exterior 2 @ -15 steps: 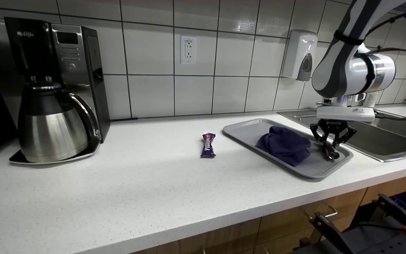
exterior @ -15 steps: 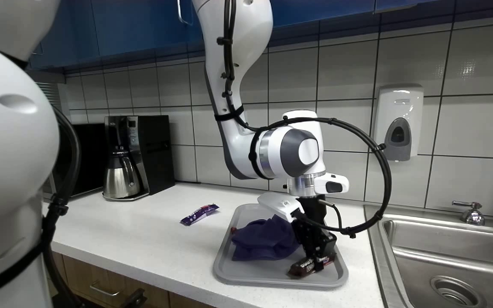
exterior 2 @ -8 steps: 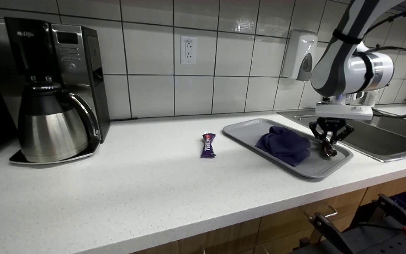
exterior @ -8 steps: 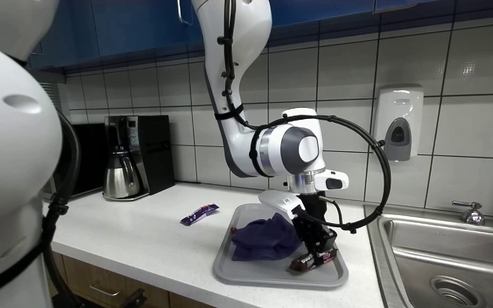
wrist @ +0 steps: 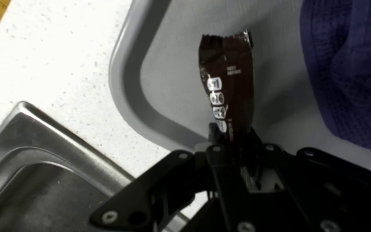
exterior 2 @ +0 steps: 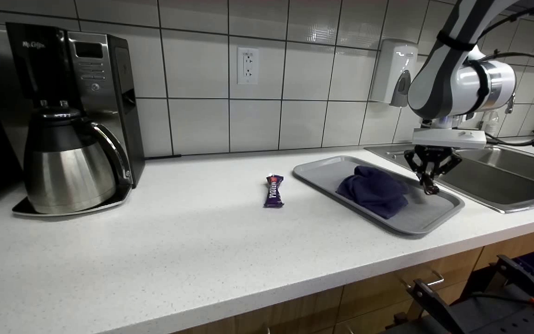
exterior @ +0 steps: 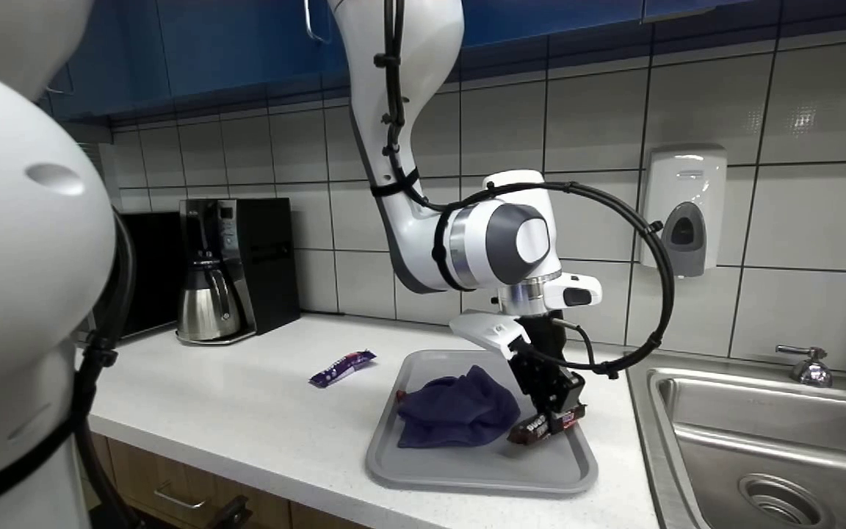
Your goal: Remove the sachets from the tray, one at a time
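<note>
My gripper point(exterior: 551, 422) is shut around the middle of a dark brown sachet point(exterior: 527, 432) and holds it, slightly tilted, a little above the right part of the grey tray point(exterior: 467, 476). An exterior view also shows the gripper point(exterior 2: 426, 176) and the sachet's end point(exterior 2: 430, 189) above the tray point(exterior 2: 313, 168). In the wrist view the sachet point(wrist: 229, 74) sticks out beyond the fingertips point(wrist: 233, 133); its other part is hidden by the fingers. A purple sachet point(exterior: 342, 369) lies on the counter beside the tray, also seen in an exterior view point(exterior 2: 273, 192). A small red bit point(exterior: 400, 395) shows at the cloth's edge.
A crumpled dark purple cloth point(exterior: 452, 415) lies on the tray, close beside the gripper. A steel sink point(exterior: 768, 448) adjoins the tray's side of the counter. A coffee maker point(exterior 2: 72, 139) stands at the counter's far end. A tiled wall with a soap dispenser point(exterior: 686, 213) is behind.
My gripper has risen and moved slightly back toward the wall with the brown sachet, which has come up off the tray. The purple sachet, cloth and tray have not moved.
</note>
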Motion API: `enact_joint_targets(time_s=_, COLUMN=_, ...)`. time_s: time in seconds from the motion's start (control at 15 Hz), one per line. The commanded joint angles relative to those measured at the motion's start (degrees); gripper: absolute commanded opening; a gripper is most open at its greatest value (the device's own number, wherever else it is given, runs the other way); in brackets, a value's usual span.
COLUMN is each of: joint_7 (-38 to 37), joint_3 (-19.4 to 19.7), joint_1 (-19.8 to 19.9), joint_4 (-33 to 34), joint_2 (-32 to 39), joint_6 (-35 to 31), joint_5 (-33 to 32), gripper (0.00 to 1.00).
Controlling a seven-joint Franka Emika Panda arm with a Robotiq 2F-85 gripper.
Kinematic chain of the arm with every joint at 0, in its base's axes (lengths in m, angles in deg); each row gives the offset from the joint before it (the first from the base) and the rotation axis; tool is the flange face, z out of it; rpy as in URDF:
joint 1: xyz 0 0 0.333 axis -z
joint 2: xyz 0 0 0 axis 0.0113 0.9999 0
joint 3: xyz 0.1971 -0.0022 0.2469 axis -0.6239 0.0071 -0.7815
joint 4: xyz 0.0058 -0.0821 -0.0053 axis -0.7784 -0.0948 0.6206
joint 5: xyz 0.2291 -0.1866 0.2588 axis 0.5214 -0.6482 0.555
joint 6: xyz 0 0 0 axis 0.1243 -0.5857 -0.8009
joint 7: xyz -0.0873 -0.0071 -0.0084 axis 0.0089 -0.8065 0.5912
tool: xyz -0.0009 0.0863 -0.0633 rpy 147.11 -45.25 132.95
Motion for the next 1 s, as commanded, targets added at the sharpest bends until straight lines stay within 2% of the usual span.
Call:
enact_joint_targets(time_s=0.0, joint_7=2.1, joint_3=1.3, joint_1=0.2, joint_4=0.4, joint_2=-2.5, joint_6=0.0, joint_5=-0.7, gripper=0.05)
enact_joint_targets(time_s=0.6, joint_7=10.8, joint_3=-1.7, joint_1=6.6, joint_4=3.6, joint_2=-3.7, joint_6=3.1, joint_5=3.0, gripper=0.05)
enact_joint_targets(time_s=0.93, joint_7=16.6, joint_3=-3.9, joint_1=10.7, joint_4=6.5, joint_2=-2.2, joint_6=7.4, joint_5=6.5, gripper=0.05)
